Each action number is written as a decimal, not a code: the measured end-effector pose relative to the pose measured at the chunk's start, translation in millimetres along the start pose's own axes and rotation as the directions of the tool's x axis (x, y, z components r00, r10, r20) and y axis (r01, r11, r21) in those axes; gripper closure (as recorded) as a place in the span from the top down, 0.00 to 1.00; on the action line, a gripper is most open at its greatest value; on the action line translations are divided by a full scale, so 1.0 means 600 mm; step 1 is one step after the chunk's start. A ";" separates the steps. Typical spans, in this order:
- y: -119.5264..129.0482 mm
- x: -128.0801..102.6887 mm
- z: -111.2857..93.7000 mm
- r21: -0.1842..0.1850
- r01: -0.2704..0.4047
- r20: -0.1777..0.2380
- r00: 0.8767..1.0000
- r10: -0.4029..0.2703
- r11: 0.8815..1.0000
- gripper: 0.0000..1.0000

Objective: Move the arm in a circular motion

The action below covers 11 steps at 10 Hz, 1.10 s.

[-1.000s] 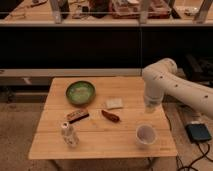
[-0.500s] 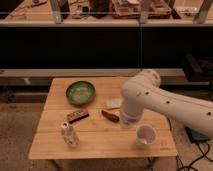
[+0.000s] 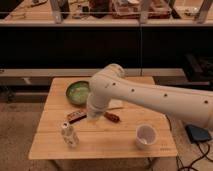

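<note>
While circling arm point(image 3: 150, 97), reaching in from right over mid worktop point(image 3: 105, 142) with gripper point(image 3: 94, 114) clenched high just right of bowl point(image 3: 78, 92), hold height steady, trace smooth arc, stay clear of bottle point(image 3: 69, 134) and cup point(image 3: 146, 136).

Gripper point(image 3: 94, 113) near bowl point(image 3: 78, 92) and brown bar point(image 3: 76, 116); bare tabletop point(image 3: 107, 141) beside cup point(image 3: 146, 136)

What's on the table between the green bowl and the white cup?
In the camera view, a reddish-brown stick lies between bowl and cup; the gripper on the arm hangs beside it, nearer the bowl.
</note>
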<state>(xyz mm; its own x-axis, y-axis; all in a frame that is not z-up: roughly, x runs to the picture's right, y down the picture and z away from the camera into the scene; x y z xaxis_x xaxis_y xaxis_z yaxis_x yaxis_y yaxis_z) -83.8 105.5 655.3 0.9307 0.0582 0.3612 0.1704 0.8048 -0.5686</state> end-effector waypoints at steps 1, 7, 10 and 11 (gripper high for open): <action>-0.063 -0.008 0.007 0.022 0.022 0.003 1.000 -0.022 1.000 0.00; -0.288 0.210 0.005 0.127 -0.101 -0.174 0.977 0.122 0.987 0.00; -0.297 0.375 -0.066 0.131 -0.266 -0.279 0.914 0.294 0.955 0.00; -0.274 0.430 -0.091 0.131 -0.319 -0.300 0.889 0.345 0.939 0.00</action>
<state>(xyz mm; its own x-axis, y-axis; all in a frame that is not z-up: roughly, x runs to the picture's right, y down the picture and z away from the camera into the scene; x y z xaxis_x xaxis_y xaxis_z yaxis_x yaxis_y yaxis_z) 146.2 -44.3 801.6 0.9837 0.1519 -0.0964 -0.1798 0.8141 -0.5522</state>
